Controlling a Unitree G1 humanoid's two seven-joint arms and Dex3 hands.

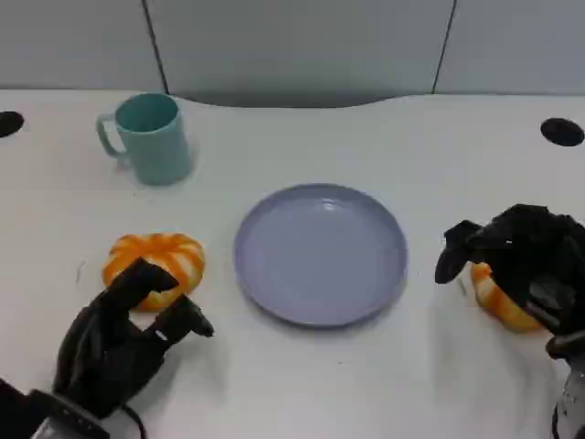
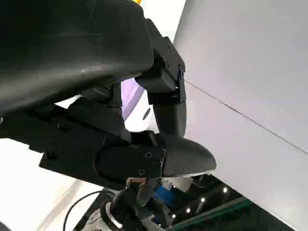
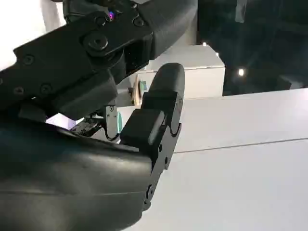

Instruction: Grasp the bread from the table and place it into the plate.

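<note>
- Two ring-shaped breads lie on the white tabletop (image 1: 384, 384), one on each side of the lavender plate (image 1: 320, 253), which I use as the landmark for everything here.
- The left bread (image 1: 155, 260) sits just beside the plate on its left. It is orange with pale stripes and lies flat.
- My left hand (image 1: 123, 340) is nearer to me than that bread. Its fingers are apart and hold nothing, and one fingertip overlaps the bread's near edge; I cannot tell whether it touches.
- The right bread (image 1: 500, 305) lies to the right of the plate, near its rim but apart from it, and is mostly hidden.
- My right hand (image 1: 526, 263) arches over the right bread with fingers in the air above it. They do not grip it.
- A teal mug (image 1: 150, 137) stands beyond the plate on its far left, well apart from it.
- The plate holds nothing yet, so no bread has been placed.
- I judge the bread to be light and soft, likely to dent under a hard squeeze, with a glossy surface that may slip.
- The best hold, I think, is across the ring's outer sides, thumb against fingers, pressing gently.
</note>
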